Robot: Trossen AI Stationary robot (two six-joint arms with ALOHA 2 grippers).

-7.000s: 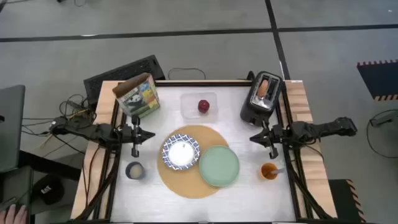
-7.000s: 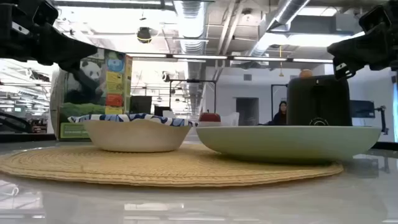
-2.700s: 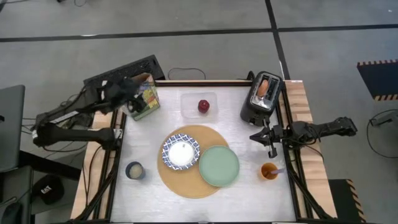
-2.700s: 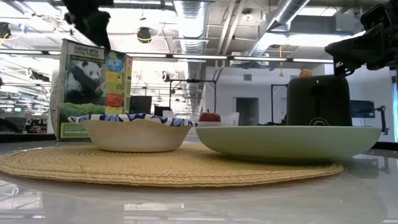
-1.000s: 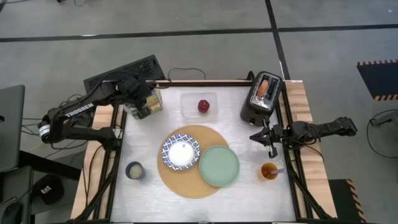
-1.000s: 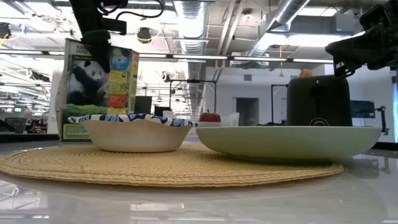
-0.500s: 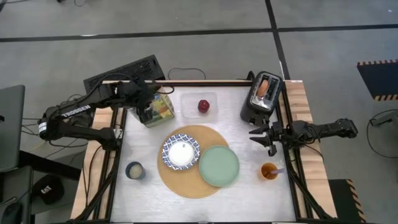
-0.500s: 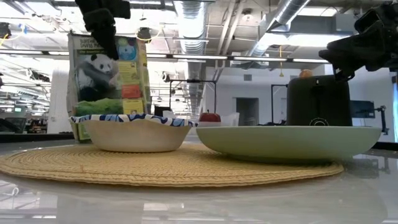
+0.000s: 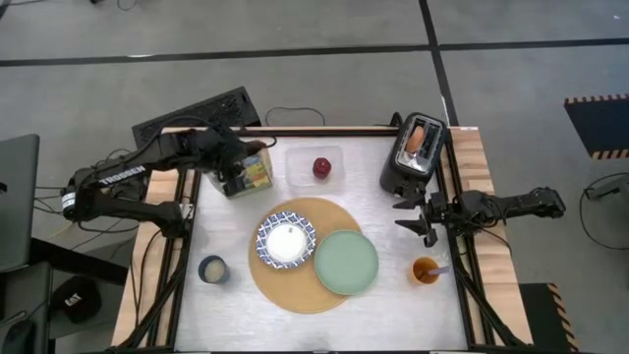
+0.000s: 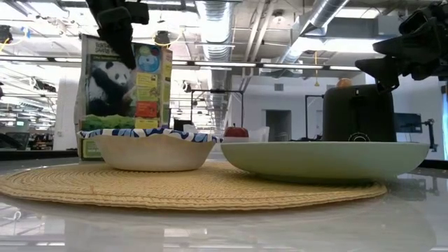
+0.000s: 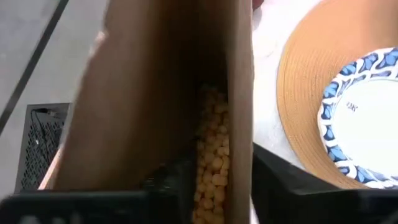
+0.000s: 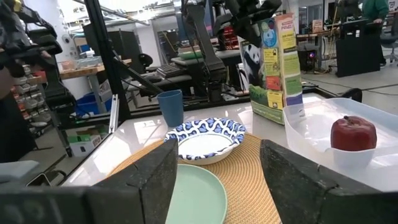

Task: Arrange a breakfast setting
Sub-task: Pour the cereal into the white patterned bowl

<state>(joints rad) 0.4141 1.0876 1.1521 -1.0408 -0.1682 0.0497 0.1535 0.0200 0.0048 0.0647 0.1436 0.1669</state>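
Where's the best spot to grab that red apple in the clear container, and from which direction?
Take the apple across its round middle, coming straight down from above. It sits inside the clear container, whose walls would likely block a sideways approach, while the top is open. The right gripper, open and idle by the toaster, looks nearer; the left gripper is at the cereal box.

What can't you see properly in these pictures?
- Spoon: only its handle shows, sticking out of the orange cup.
- Toast slice: only its top shows in the high view; the black toaster hides the rest.
- Cereal box: the left gripper covers its top in the high view.
- Right gripper: open, holding nothing.
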